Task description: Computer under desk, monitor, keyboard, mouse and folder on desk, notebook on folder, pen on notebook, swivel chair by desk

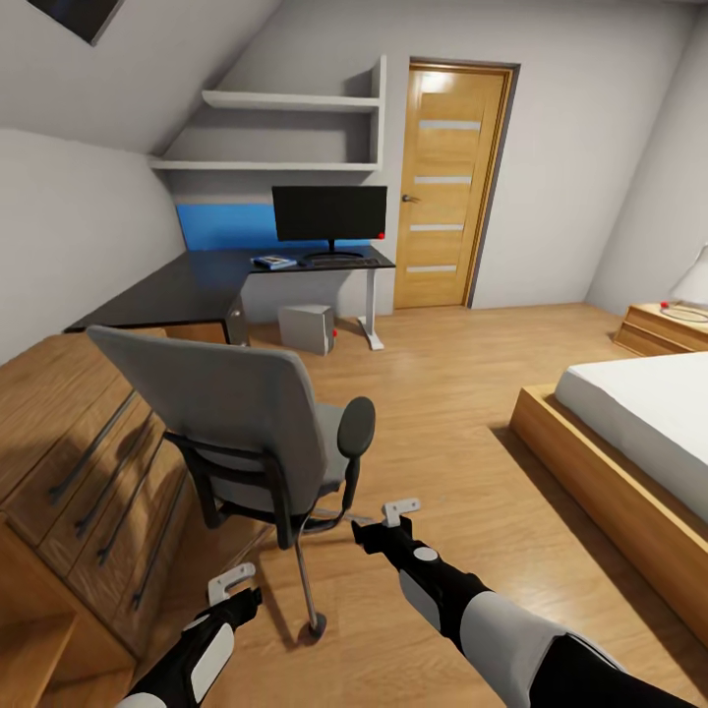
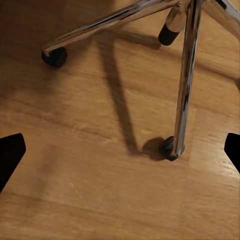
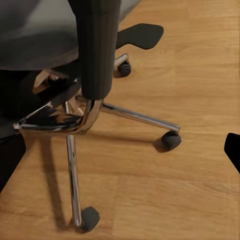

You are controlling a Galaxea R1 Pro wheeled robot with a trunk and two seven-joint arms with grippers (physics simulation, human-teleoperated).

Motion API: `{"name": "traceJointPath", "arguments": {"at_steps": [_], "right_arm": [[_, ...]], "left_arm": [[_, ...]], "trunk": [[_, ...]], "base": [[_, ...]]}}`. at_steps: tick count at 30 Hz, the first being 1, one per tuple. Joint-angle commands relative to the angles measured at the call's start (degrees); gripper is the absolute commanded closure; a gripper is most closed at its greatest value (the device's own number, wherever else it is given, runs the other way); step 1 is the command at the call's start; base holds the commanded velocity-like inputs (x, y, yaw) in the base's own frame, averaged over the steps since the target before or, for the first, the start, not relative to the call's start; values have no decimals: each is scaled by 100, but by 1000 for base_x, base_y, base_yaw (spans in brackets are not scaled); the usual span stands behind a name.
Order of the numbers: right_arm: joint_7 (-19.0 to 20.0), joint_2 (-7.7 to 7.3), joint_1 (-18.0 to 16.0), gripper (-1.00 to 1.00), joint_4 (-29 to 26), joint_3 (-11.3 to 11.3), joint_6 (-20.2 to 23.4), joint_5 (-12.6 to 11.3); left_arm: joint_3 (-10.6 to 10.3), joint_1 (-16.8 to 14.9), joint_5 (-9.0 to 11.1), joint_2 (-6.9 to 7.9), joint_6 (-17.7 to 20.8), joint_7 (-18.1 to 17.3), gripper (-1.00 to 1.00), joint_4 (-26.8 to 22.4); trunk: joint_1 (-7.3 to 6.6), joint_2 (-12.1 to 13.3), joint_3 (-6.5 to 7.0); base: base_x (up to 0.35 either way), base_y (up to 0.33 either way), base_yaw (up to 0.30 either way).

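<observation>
The swivel chair [image 1: 246, 413] stands close in front of me with its grey backrest toward me, hiding the seat. Its chrome legs and castors appear in the left wrist view [image 2: 185, 85] and the right wrist view [image 3: 75, 120]. My left gripper [image 1: 231, 582] [image 2: 120, 152] hangs open over the floor by the chair's base. My right gripper [image 1: 398, 511] [image 3: 120, 155] is open beside the black armrest [image 1: 354, 428]. Far off, the black desk [image 1: 187, 290] carries the monitor [image 1: 329, 214] and a small flat blue item, seemingly the folder [image 1: 273, 262]. The computer [image 1: 307, 327] sits under the desk.
A light wooden dresser [image 1: 88, 462] runs along my left, right beside the chair. A bed [image 1: 639, 423] and a nightstand [image 1: 669, 329] take the right side. Open wood floor [image 1: 433, 393] leads to the desk and the oak door [image 1: 452, 187]. Wall shelves [image 1: 295, 133] hang above the monitor.
</observation>
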Motion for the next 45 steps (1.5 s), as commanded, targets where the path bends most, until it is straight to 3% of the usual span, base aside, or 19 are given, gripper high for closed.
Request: {"name": "traceJointPath", "arguments": {"at_steps": [1, 15, 27, 31, 37, 45], "right_arm": [[2, -1, -5, -100, 7, 44, -31, -56], [2, -4, 9, -100, -4, 37, -62, -17], [-9, -18, 17, -100, 0, 35, -594, -15], [-11, -9, 18, -100, -1, 41, -663, -16], [-7, -4, 18, -100, 2, 42, -682, -16], [-3, -12, 19, -100, 4, 36, -685, -16]], "left_arm": [[21, 0, 20, -6, 34, 10, -100, -14], [18, 0, 8, -2, 25, 2, -100, -13], [-1, 0, -5, 7, 71, 5, -100, -221], [9, 0, 1, 13, 417, 22, -100, -843], [32, 0, 2, 13, 1093, 52, -100, -1162], [40, 0, 6, 23, 1184, 63, -100, -1219]], "trunk": [[22, -44, -23], [329, -605, -275], [593, -1087, -490], [681, -1247, -562], [812, -1488, -670], [988, -1809, -813]], "base": [[0, 0, 0], [0, 0, 0], [0, 0, 0], [0, 0, 0], [0, 0, 0], [0, 0, 0]]}}
